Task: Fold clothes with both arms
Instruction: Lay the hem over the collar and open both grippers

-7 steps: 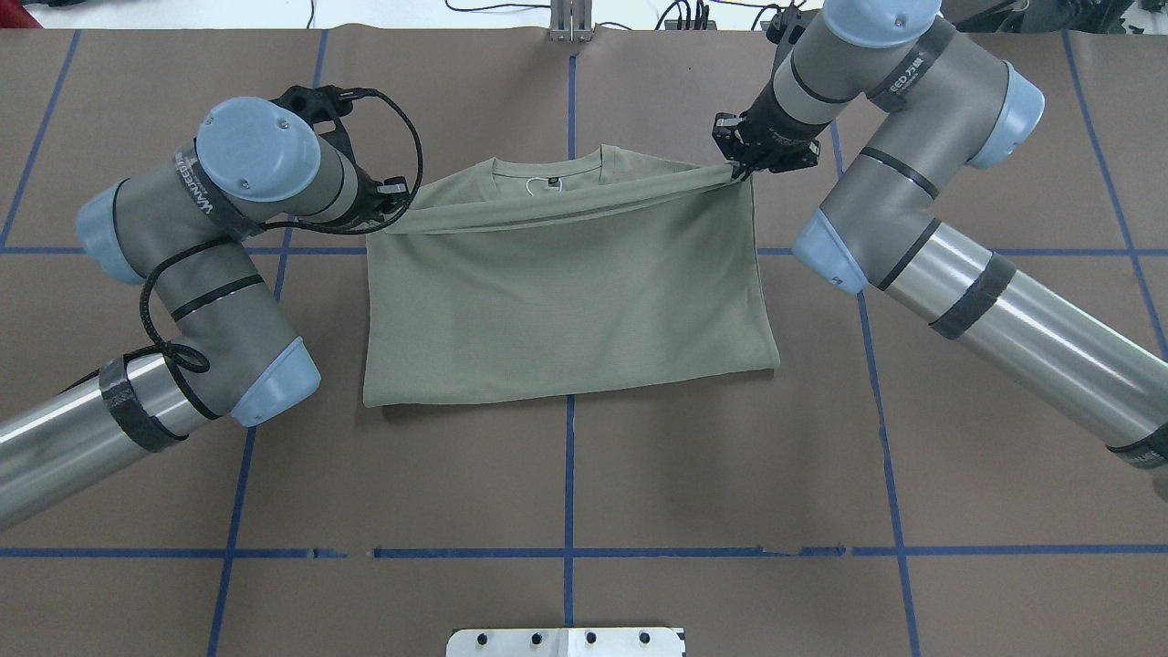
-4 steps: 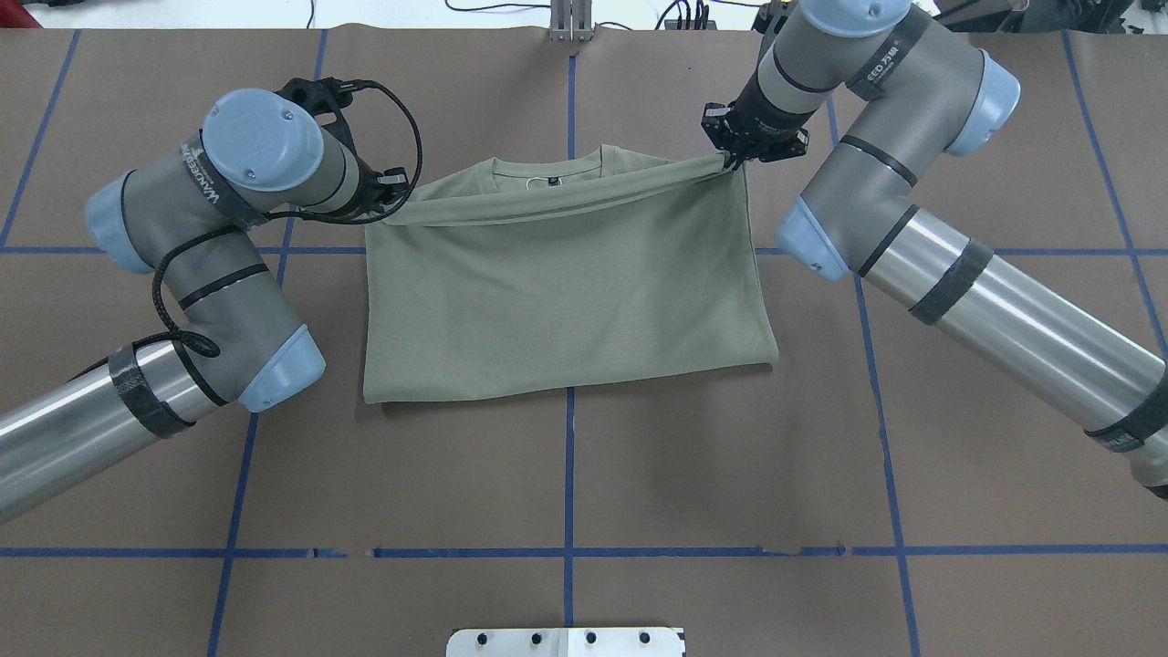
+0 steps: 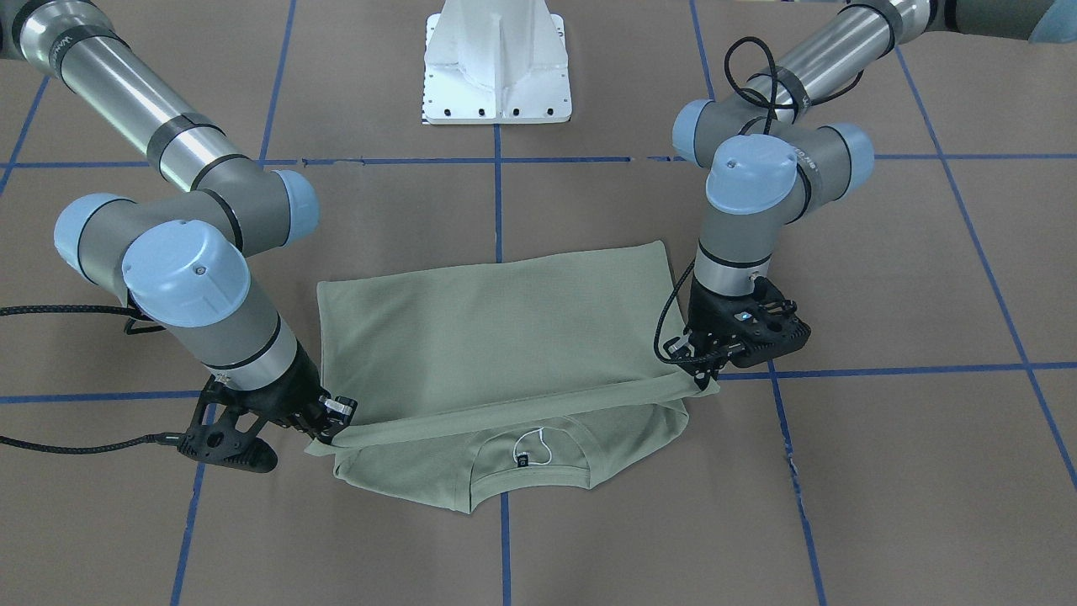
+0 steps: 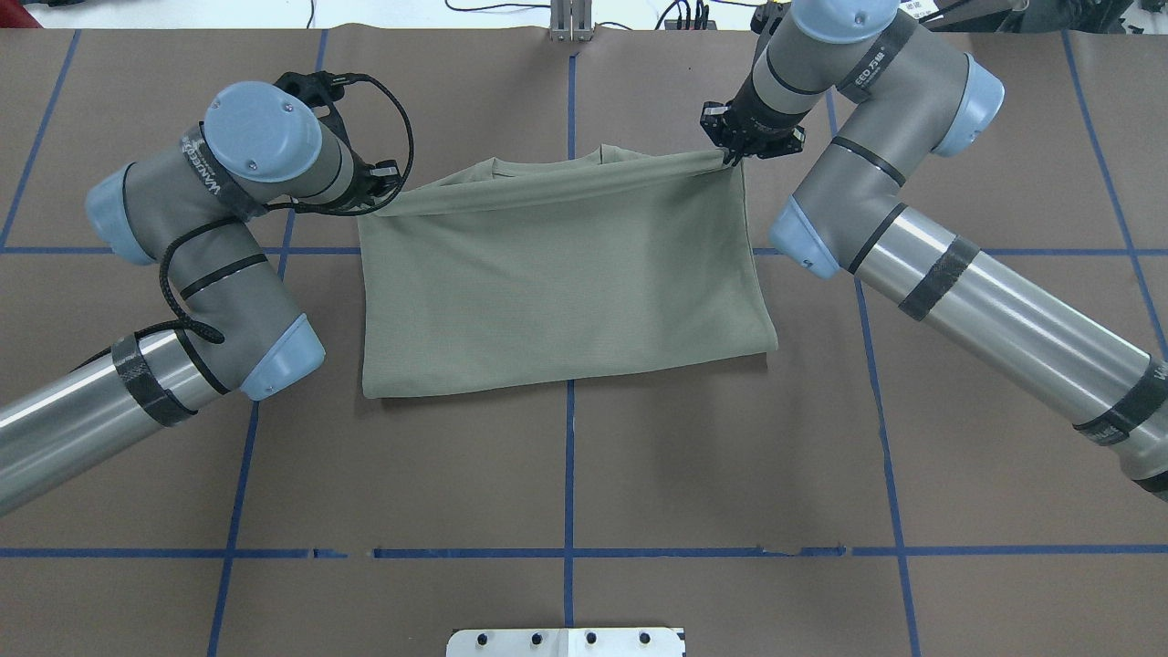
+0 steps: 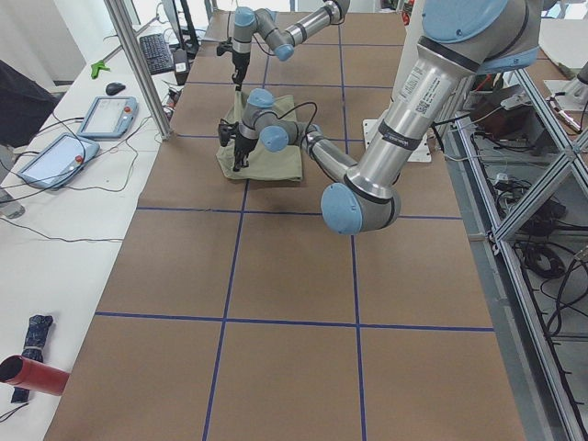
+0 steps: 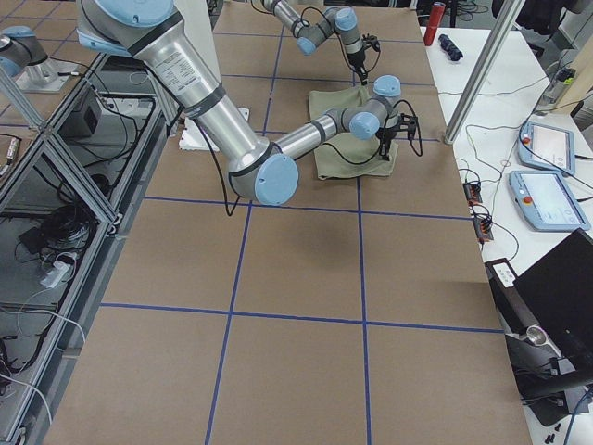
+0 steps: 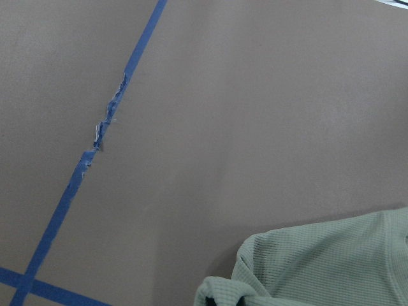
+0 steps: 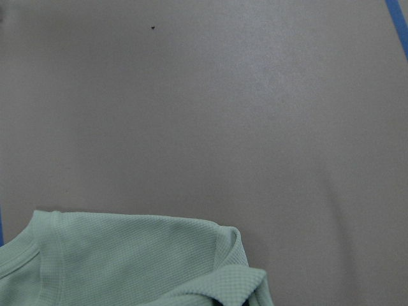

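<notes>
The left gripper and right gripper each pinch shut on a corner of the shirt. Its lifted edge stretches between them, just above the collar, one gripper on either side.

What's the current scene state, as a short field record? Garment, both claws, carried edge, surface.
garment: pale green shirt, doubled over on itself
surface: brown table with blue tape grid
left claw: shut on one corner of the carried edge
right claw: shut on the other corner
carried edge: taut between the two claws, at the collar end
neck tag: uncovered in the front-facing view, hidden in the overhead view
fold state: top layer not yet released over the collar
</notes>
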Action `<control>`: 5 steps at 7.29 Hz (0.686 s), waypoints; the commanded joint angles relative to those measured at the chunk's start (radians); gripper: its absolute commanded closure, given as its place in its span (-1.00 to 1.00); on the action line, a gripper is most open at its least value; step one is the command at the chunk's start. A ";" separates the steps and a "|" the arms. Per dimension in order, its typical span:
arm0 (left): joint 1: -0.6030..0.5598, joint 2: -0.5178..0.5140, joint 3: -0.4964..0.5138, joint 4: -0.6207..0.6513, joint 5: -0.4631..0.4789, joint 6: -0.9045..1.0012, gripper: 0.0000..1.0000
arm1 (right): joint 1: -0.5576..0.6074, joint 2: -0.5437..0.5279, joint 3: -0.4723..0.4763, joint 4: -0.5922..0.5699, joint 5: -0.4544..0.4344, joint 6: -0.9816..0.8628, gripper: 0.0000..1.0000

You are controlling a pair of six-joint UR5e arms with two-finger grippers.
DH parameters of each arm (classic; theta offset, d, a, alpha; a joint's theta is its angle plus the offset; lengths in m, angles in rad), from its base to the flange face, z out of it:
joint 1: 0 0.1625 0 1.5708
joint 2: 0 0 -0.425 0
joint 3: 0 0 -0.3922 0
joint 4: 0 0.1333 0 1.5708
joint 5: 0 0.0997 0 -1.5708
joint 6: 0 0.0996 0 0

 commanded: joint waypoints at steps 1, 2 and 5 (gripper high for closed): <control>-0.001 -0.040 0.042 -0.001 0.004 -0.004 1.00 | 0.000 0.002 -0.004 0.003 -0.005 0.001 1.00; 0.001 -0.051 0.050 -0.001 0.004 -0.004 1.00 | 0.000 0.005 -0.003 0.003 -0.004 0.004 1.00; 0.002 -0.050 0.050 -0.002 0.004 0.002 -0.18 | -0.005 0.005 0.005 0.006 -0.004 -0.001 -0.98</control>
